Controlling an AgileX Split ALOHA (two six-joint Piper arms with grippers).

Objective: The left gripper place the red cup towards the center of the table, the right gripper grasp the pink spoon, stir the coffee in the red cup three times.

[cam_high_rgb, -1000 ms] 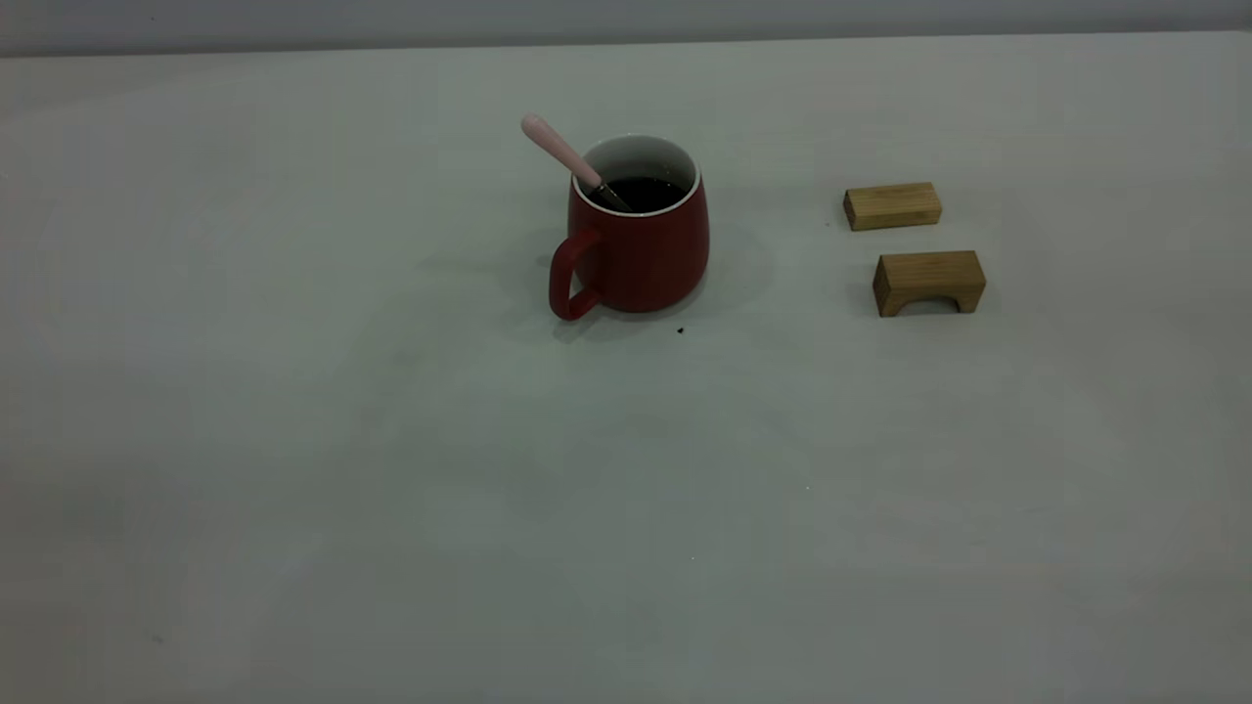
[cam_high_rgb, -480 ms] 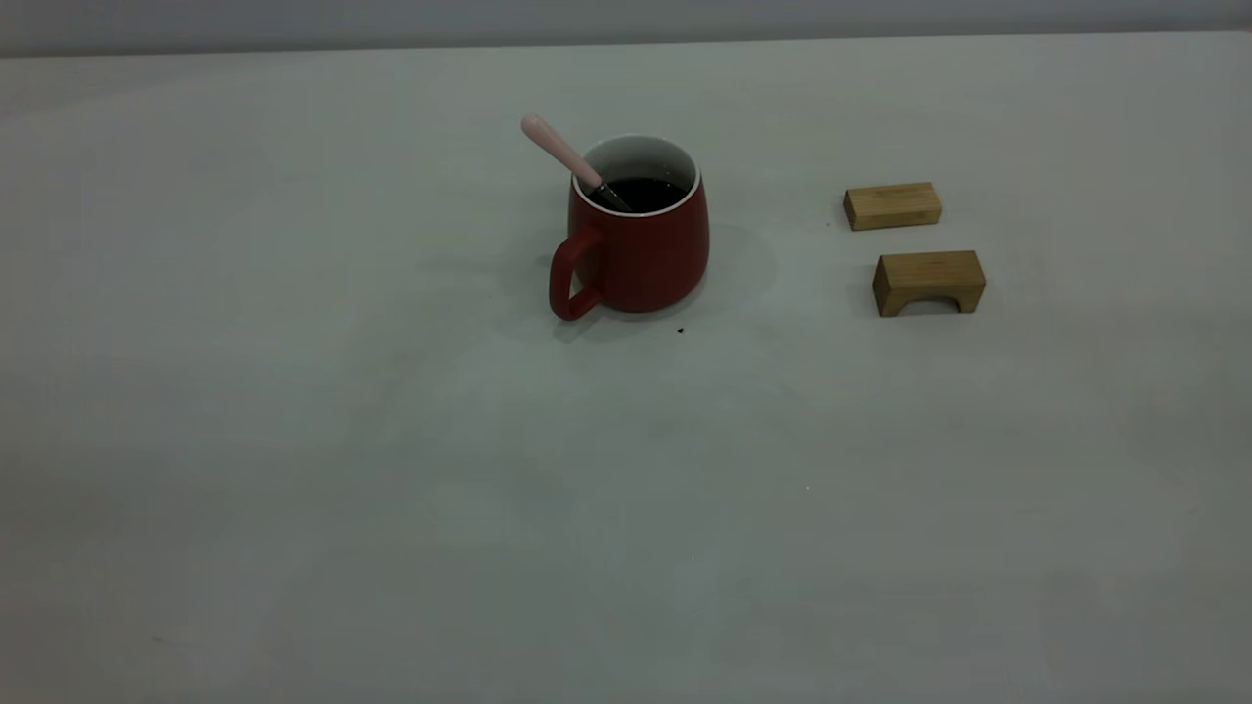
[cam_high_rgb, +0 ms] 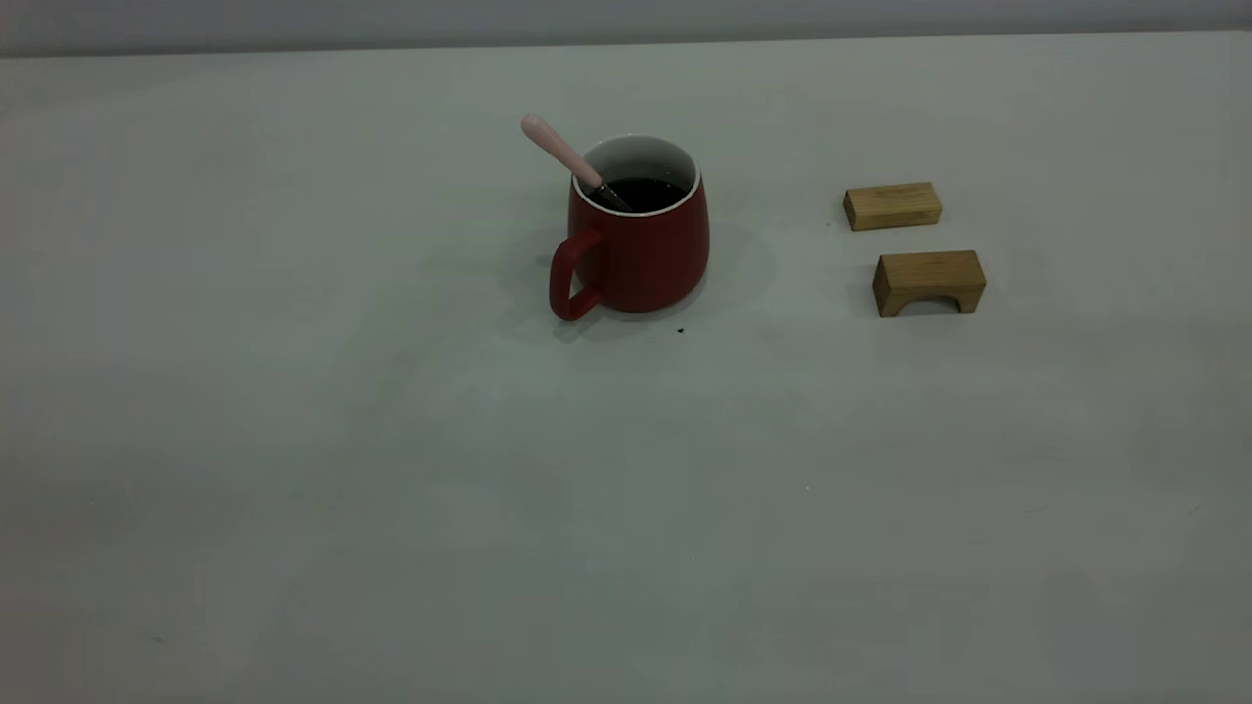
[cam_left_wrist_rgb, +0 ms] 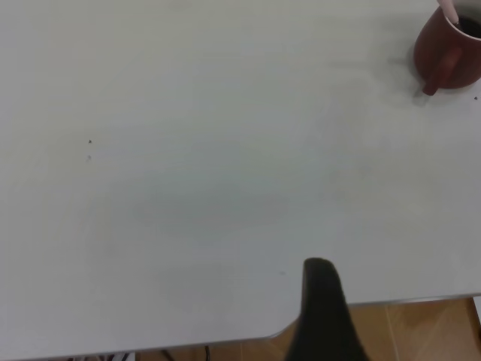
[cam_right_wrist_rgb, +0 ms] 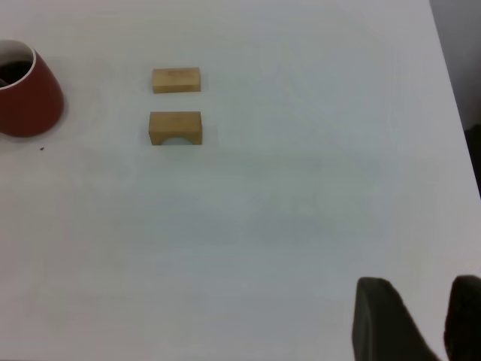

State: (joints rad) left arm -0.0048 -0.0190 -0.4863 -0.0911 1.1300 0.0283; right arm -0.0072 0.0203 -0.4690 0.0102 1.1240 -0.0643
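Red cup (cam_right_wrist_rgb: 28, 101) beside two wooden blocks (cam_right_wrist_rgb: 176, 110); jaws apart.

The red cup (cam_high_rgb: 641, 244) is sitting upright on the desk (cam_high_rgb: 391, 469), and everything is being placed from it. Its loop handle is pointing to the cup's left and toward the camera. The coffee (cam_high_rgb: 641, 193) is lying inside it, and the pink spoon (cam_high_rgb: 567, 156) is leaning in the coffee against the cup's left rim, handle sticking up and out to the left. A tiny speck (cam_high_rgb: 680, 330) is lying just in front of the cup. Two wooden blocks are sitting well to the cup's right: the flat block (cam_high_rgb: 892, 205) behind, the arched block (cam_high_rgb: 929, 282) just in front of it.
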